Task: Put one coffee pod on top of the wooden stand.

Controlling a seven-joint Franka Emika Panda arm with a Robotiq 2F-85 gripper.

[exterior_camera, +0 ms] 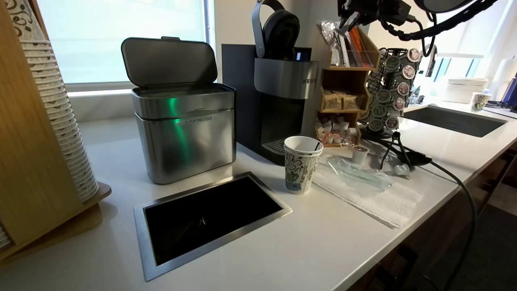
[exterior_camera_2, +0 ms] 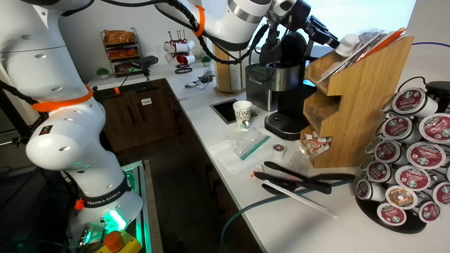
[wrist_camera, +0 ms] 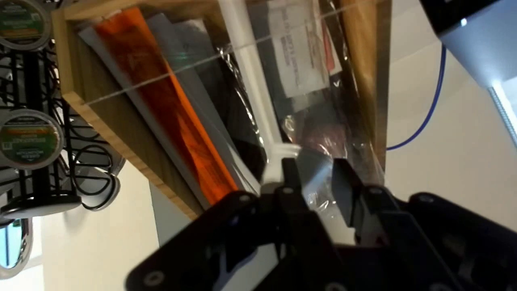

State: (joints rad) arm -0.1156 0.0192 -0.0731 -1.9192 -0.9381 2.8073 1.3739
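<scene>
The brown wooden stand is beside the coffee machine and shows in both exterior views. Its top compartment holds packets, utensils and an orange packet. My gripper is just above that compartment. A blurred white coffee pod is tilted over the packets, right at the fingertips; whether it rests on them I cannot tell. In the wrist view my fingers are apart, with clear wrap visible between them. A blurred white part, perhaps the pod, shows by one finger. I can make out the pod in an exterior view.
A second pod stands on the counter near a plastic bag and black utensils. The pod carousel is beside the stand. The coffee machine, paper cups and open steel bin are also there.
</scene>
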